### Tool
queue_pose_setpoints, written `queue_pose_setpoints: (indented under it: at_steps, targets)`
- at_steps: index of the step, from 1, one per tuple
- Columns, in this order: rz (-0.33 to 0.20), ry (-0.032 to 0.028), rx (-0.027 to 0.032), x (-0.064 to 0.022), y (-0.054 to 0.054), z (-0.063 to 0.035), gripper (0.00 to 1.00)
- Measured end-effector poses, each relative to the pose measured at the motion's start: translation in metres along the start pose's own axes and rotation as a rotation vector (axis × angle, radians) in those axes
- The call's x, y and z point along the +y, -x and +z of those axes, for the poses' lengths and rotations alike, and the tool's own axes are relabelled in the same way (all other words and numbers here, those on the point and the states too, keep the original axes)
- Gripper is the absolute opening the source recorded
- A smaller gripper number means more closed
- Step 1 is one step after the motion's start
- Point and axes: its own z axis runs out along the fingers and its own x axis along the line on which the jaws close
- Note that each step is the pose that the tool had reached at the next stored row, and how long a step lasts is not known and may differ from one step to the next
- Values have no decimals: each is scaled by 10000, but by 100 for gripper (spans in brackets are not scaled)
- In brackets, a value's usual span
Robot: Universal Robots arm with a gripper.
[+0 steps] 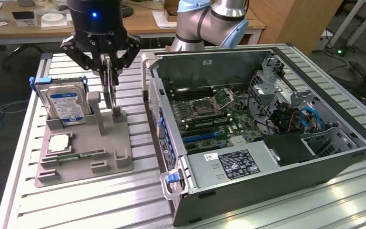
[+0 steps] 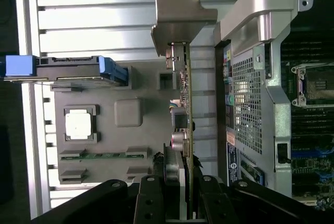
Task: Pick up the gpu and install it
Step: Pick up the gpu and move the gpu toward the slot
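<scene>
The gpu (image 1: 111, 93) is a thin dark card standing on edge over the grey holder tray (image 1: 87, 152). Its lower end is down at the tray's upright slot post; I cannot tell if it still rests there. My gripper (image 1: 110, 64) hangs straight above it, shut on the card's upper part. In the wrist view the gpu (image 2: 185, 93) runs edge-on away from my gripper (image 2: 180, 185), whose black fingers (image 2: 148, 198) press on both its sides. Its silver bracket (image 2: 180, 20) is at the far end.
A silver hard drive (image 1: 65, 105) with a blue label stands in the tray beside the card. A processor chip (image 1: 59, 143) and a green memory stick (image 1: 75, 156) lie in the tray. The open computer case (image 1: 335, 157), motherboard (image 1: 215, 114) exposed, lies on the exterior view's right.
</scene>
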Motion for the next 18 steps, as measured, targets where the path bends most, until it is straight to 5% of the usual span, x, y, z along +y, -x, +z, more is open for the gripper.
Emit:
queue_pose_setpoints:
  at_steps: [10,18]
  targets:
    - [0,1,-1,12,2,-268,29]
    - [-1,9,-17,12,2,-273,29]
